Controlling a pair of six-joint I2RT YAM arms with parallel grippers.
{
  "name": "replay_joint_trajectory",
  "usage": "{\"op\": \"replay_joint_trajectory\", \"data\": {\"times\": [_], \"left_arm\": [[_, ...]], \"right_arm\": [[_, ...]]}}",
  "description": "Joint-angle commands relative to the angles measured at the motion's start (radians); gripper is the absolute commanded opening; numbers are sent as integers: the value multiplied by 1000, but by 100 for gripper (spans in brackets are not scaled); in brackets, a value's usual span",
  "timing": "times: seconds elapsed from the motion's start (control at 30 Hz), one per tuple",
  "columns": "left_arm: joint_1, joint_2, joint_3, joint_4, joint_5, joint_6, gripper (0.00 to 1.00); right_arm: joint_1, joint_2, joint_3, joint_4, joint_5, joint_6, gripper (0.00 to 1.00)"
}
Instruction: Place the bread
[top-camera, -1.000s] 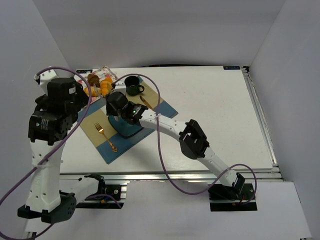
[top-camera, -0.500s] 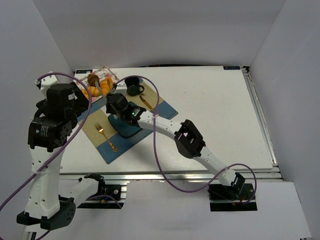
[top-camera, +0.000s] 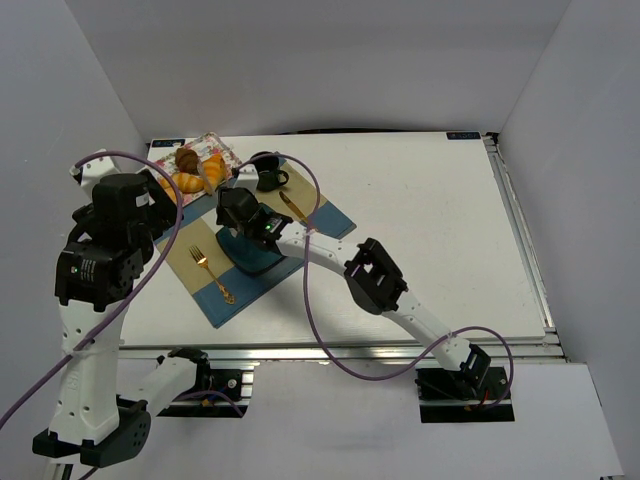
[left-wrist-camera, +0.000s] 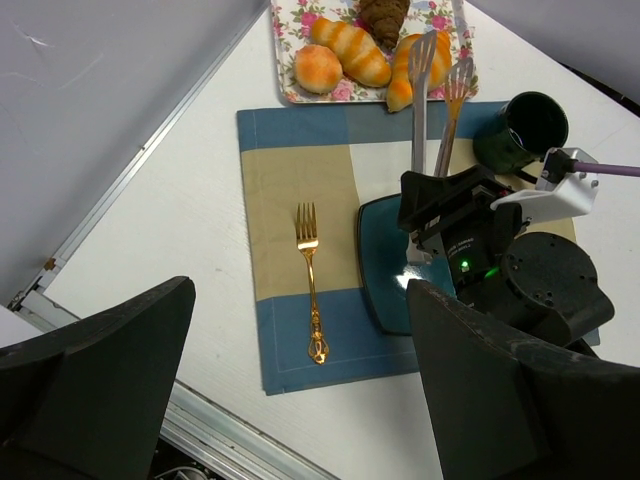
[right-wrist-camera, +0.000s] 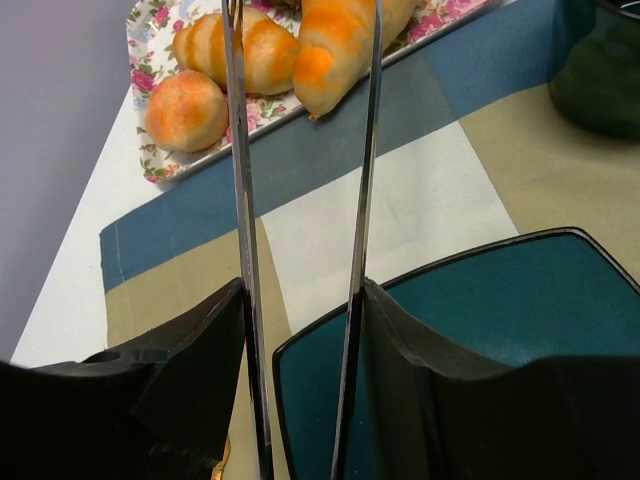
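The bread, a golden-orange ridged croissant, lies on the floral tray at the far left, also in the left wrist view. My right gripper is shut on metal tongs, whose two arms reach out over the placemat and straddle the croissant. I cannot tell whether they touch it. The square teal plate lies right under the gripper with nothing on it. My left gripper hangs open high above the gold fork.
The tray also holds a second striped croissant, a round orange bun and a dark brown pastry. A dark green mug stands at the far right of the blue and beige placemat. A gold knife lies beside the plate.
My right gripper has lowered the tongs a little over the tray, so their tips now flank the croissant. The left arm has drawn back a little toward the near left.
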Motion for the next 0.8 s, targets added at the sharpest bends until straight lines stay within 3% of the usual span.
{"op": "replay_joint_trajectory", "data": {"times": [0.0,0.63,0.77], "left_arm": [[0,-15,-5,-1,8,4,98],[0,-21,-14,-12,0,2,98],[0,-24,-14,-15,-6,2,98]], "right_arm": [[1,16,44,71,13,16,53],[-4,65,47,63,-20,35,53],[-4,68,47,60,-28,33,48]]}}
